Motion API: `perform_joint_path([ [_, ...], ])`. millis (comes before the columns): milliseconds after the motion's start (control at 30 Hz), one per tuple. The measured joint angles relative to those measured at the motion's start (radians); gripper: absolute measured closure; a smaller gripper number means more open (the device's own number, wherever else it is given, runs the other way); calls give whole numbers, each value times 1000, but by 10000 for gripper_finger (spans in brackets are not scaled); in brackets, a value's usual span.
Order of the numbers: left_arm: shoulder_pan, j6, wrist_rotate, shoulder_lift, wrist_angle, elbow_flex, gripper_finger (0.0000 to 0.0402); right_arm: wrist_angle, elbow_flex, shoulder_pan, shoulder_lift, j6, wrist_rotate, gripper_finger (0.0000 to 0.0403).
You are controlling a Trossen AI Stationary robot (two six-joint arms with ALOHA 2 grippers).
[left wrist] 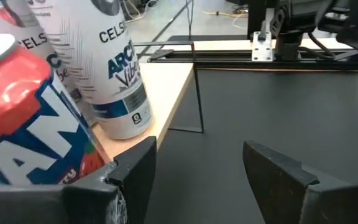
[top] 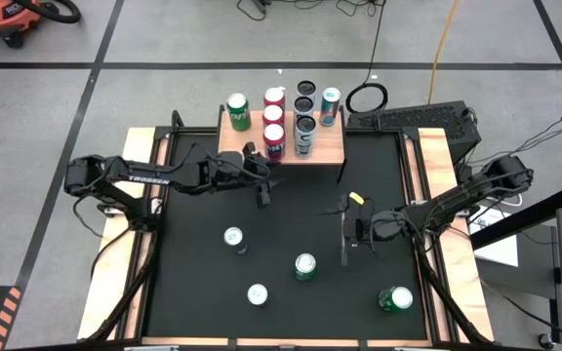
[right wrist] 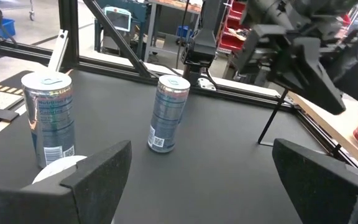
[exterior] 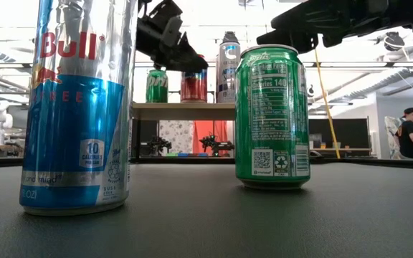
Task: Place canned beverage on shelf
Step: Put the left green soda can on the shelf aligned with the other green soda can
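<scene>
The shelf [top: 325, 146] is a light-wood board on thin black legs at the table's far edge. Several cans stand upright on it. A red can [top: 274, 141] stands nearest its front edge, beside a white Celsius can [left wrist: 120, 81]. My left gripper [top: 264, 180] hovers open just in front of the shelf, pointing toward the table's right. The red can [left wrist: 23, 106] lies outside its far-side finger, and nothing is between the fingers [left wrist: 135, 174]. My right gripper [top: 344, 234] hangs open over the table's right half and holds nothing.
Several more cans stand upright on the black table: two slim silver ones [top: 233, 237] [top: 258, 293], a green-and-silver one [top: 305, 266] and a green one [top: 396, 299] near the front right corner. Bare table lies between the two grippers.
</scene>
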Motion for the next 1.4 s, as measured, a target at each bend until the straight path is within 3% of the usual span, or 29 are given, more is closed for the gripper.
perform_joint_path([
  [300,-134,-12,-129,-83,-83,-1,165,0,0,0,0,15,1,32],
  [600,-329,-159,-185,-178,-285,0,165,-55,37,10,0,69,2,32],
  [833,-469,-224,-190,-174,-303,0,165,-407,216,42,-1,198,1,32],
  [1033,-552,-238,-268,-166,-301,0,165,-687,368,98,-1,282,0,32],
  [1400,-583,-238,-319,-147,-300,1,165,-913,488,222,-1,364,-27,32],
])
